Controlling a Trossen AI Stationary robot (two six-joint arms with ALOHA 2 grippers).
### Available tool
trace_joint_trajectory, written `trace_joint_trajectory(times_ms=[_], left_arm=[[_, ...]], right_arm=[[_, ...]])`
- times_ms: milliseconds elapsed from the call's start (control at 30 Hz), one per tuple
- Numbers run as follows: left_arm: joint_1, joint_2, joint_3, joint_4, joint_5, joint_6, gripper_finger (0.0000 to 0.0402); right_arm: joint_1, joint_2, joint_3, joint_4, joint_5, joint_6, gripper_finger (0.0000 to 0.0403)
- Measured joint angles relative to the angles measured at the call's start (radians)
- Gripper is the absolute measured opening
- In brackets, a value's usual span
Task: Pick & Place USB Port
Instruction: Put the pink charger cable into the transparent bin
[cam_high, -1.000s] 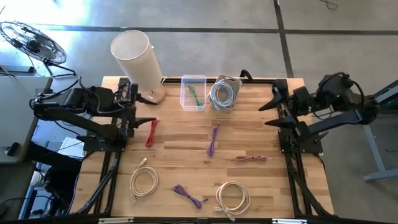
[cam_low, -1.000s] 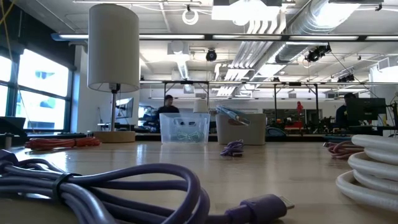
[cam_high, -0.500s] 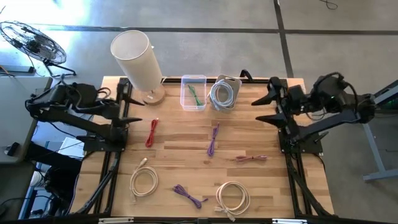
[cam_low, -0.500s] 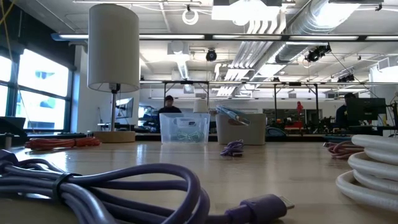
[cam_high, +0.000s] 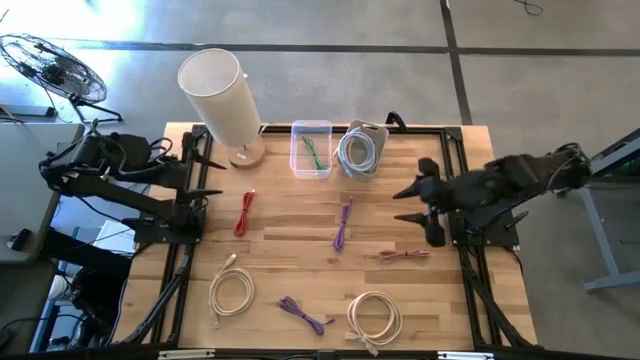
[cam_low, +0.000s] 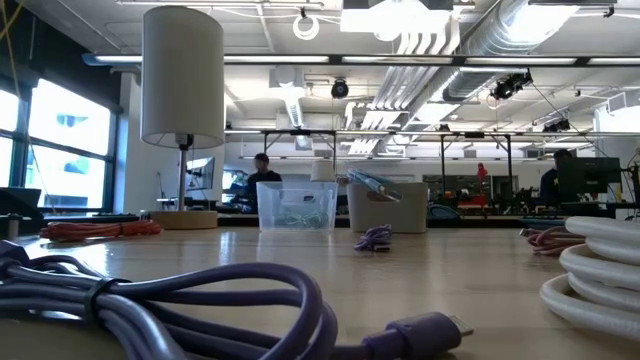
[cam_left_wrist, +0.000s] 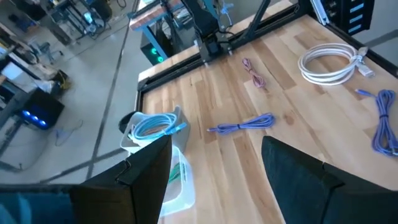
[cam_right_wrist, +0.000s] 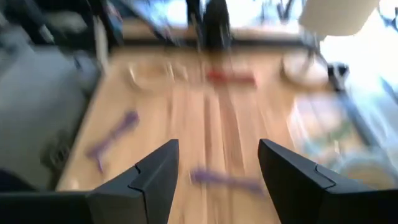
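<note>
High view shows the big change: the right end effector (cam_high: 412, 202) has swung out over the worktop (cam_high: 290, 255), fingers spread open and empty, now near the pink cable (cam_high: 404, 254) and the purple cable (cam_high: 343, 223). Half a second ago it was parked back at the right edge. Looks like the reach for a pick is starting; can't tell which cable yet. Left end effector (cam_high: 203, 172) waits at the left edge by the lamp (cam_high: 218, 88), also open.
</note>
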Motion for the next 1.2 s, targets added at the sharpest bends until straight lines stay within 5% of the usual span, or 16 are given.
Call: trace_joint_trajectory(times_ms=[200,433,900,1200], left_arm=[[0.0,0.023,0.0,-0.014,-0.001,-0.056,0.0243],[0.0,0.067,0.0,-0.014,-0.002,-0.069,0.0243],[0.0,0.099,0.0,-0.014,-0.002,-0.066,0.0243],[0.0,0.1,0.0,-0.014,-0.002,-0.066,0.0243]], right_arm=[[0.044,0.087,0.0,-0.257,0.027,0.156,0.0213],[0.029,0.162,-0.092,-0.46,-0.064,0.314,0.0213],[-0.009,0.163,-0.499,-0.119,-0.354,0.362,0.0213],[-0.008,0.163,-0.61,0.013,-0.401,0.363,0.0213]])
